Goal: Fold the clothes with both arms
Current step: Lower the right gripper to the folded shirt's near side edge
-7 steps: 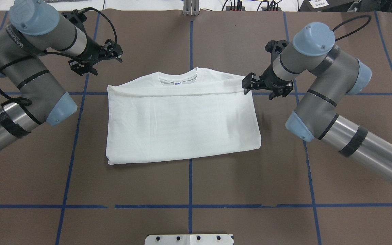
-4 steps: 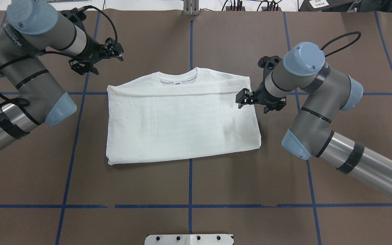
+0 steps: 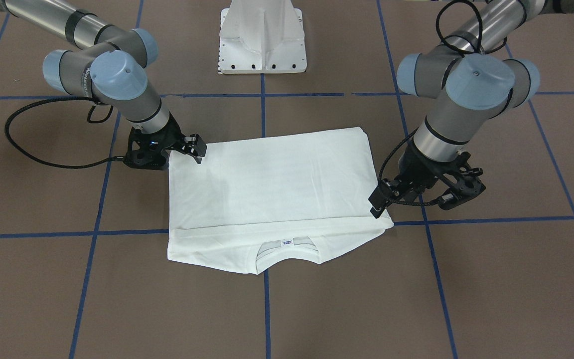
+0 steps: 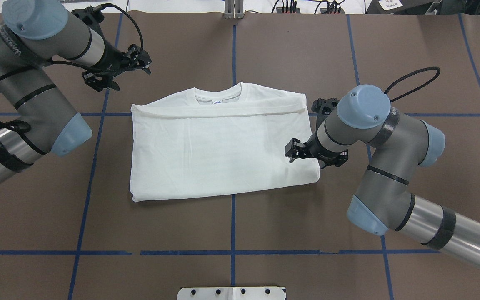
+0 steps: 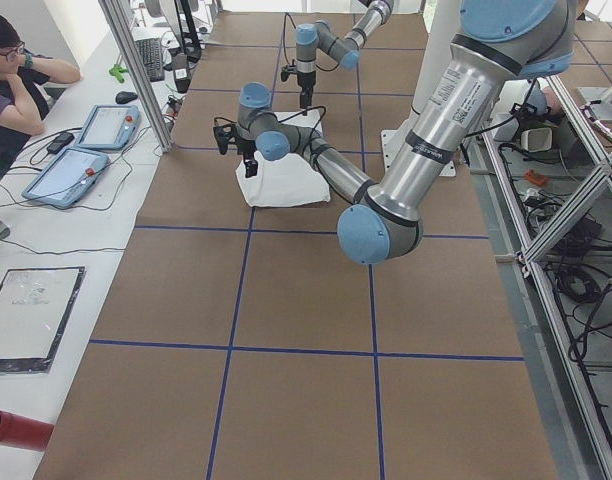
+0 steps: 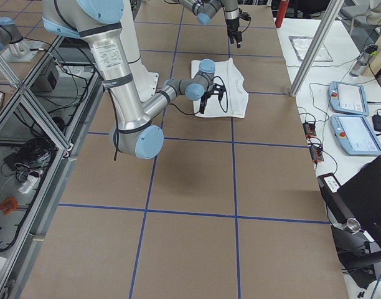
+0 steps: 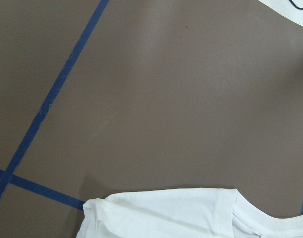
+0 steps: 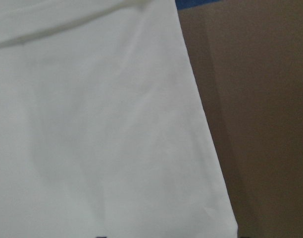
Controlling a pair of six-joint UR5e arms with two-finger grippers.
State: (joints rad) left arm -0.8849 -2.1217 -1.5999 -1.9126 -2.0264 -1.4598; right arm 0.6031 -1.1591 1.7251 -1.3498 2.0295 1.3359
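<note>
Left arm (image 4: 36,96), right arm (image 4: 386,137) — grey-silver tubes, light blue caps, black cable loops, black bands.

Bright, even light from above — shadows are soft. A faint grey shadow lies on the white folded long-sleeved T-shirt (image 4: 223,141) just beside the black two-finger right gripper (image 4: 291,151). Its wrist view is blurred; exterior views are sharp.

The shirt (image 4: 223,154) is plain white all over, with a small white label (image 4: 218,101) printed in blue at the neck. The worktop (image 4: 56,229) is dull brown, crossed by a grid of blue tape lines (image 4: 232,50). The left arm (image 4: 36,96) and right arm (image 4: 390,166) are grey and silver with light blue caps, black bands and black fingers (image 4: 292,146). The pedestal (image 3: 262,35) is white.
</note>
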